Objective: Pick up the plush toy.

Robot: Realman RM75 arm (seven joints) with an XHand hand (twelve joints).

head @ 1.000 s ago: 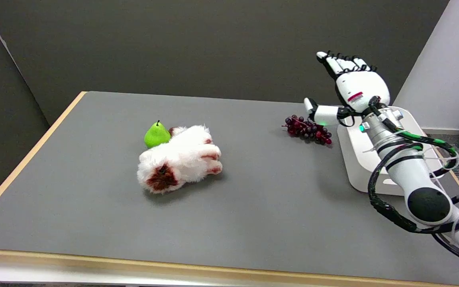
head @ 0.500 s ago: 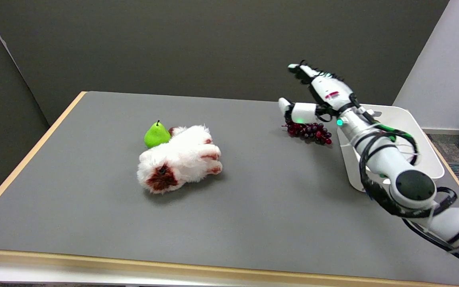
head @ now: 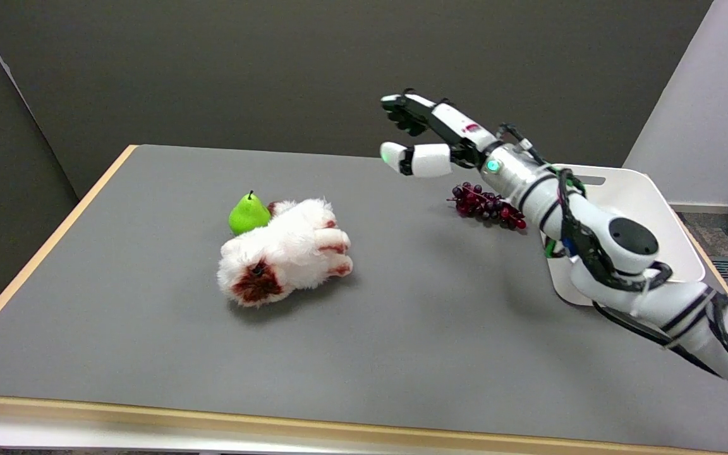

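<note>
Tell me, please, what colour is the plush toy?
The plush toy is white with reddish-brown patches, as seen in the head view.

The right hand (head: 430,136) hangs in the air over the far part of the grey surface (head: 433,316), fingers spread and holding nothing. Below it and toward its wrist lies a bunch of dark grapes (head: 489,206), just beside the white tray (head: 639,208) that sits under the forearm. Ahead of the fingertips and lower down, the bare surface stretches open as far as the plush toy (head: 285,253), with nothing standing between. A green pear (head: 248,213) touches the toy's far side, away from the hand, closing off that flank. The toy's near side and the side facing the hand have open surface around them.
</note>
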